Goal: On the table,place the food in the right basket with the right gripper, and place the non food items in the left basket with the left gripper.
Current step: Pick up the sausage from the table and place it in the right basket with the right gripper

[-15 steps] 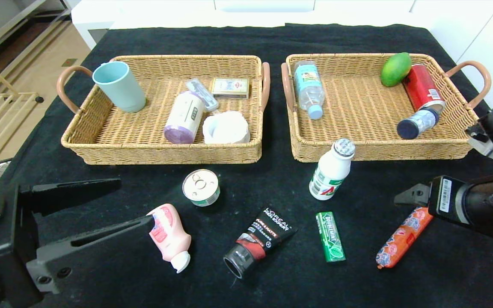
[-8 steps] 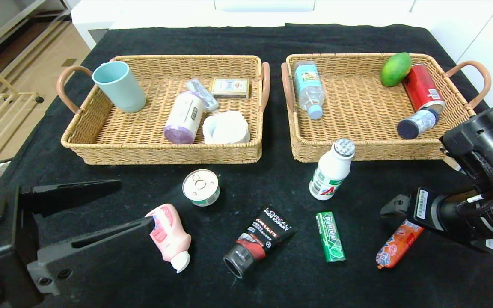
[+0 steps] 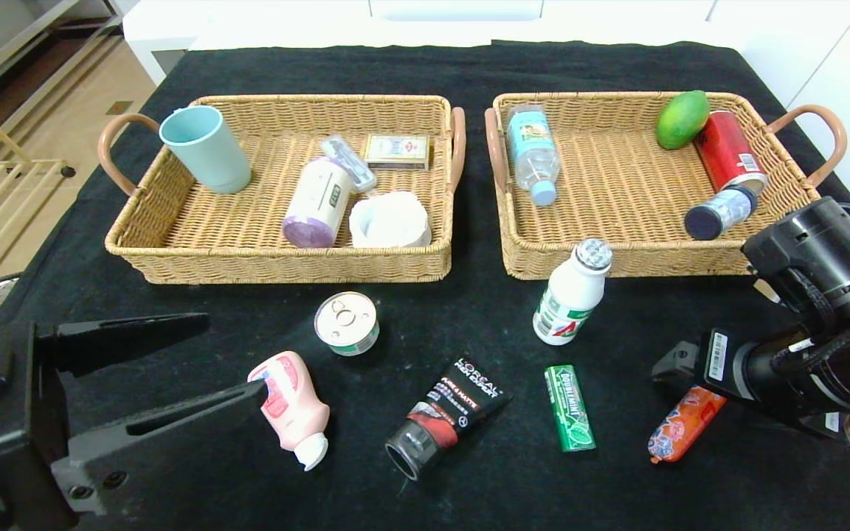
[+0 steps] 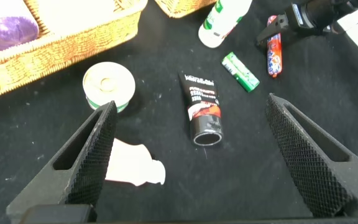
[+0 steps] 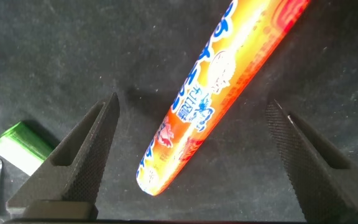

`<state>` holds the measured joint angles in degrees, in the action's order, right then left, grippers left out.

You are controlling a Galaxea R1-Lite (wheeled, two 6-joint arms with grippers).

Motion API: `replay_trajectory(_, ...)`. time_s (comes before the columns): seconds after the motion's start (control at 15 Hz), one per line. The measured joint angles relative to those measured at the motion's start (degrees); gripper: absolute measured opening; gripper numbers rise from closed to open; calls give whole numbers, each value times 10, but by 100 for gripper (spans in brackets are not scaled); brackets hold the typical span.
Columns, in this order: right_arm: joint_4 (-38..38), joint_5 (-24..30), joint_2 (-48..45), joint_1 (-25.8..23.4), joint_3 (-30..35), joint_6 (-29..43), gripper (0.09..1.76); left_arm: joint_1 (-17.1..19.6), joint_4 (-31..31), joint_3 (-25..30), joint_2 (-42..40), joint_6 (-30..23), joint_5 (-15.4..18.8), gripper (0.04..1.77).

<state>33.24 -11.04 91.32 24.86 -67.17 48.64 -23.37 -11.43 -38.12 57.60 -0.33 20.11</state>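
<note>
Tabletop (image 3: 425,66): right basket (image 3: 786,243) sits toward the far right corner, w/ food inside. Right gripper (image 5: 194,149) has dropped lower vs a sec ago and now straddles the sausage (image 3: 685,425), jaws wide apart, nothing held yet. Sausage lies flat near the right front edge. Means the grasp is prob next. Left gripper (image 4: 194,158) hovers front left, jaws apart, over the pink bottle (image 3: 289,402).

The right pincer (image 3: 672,365) covers the sausage's (image 3: 679,426) upper end. The left pincer (image 3: 196,354) overlaps the pink bottle (image 3: 292,413); its base is cut off.
</note>
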Motion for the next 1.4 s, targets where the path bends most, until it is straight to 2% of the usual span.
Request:
replay_trajectory(0.07,0,0,1,0,0,2,164,0,0,0,-1,1,-1,172)
replay_trajectory(0.27,1,0,2,2,1,5,116,0,0,0,-4,1,-2,172)
replay_trajectory(0.47,0,1,3,2,7,5,82,0,0,1,-5,1,-2,172)
replay_trajectory(0.6,0,0,3,2,10,5,49,0,0,1,-6,2,-2,172)
replay_trajectory(1.4,-1,0,6,10,16,5,49,0,-1,11,-5,21,-3,172)
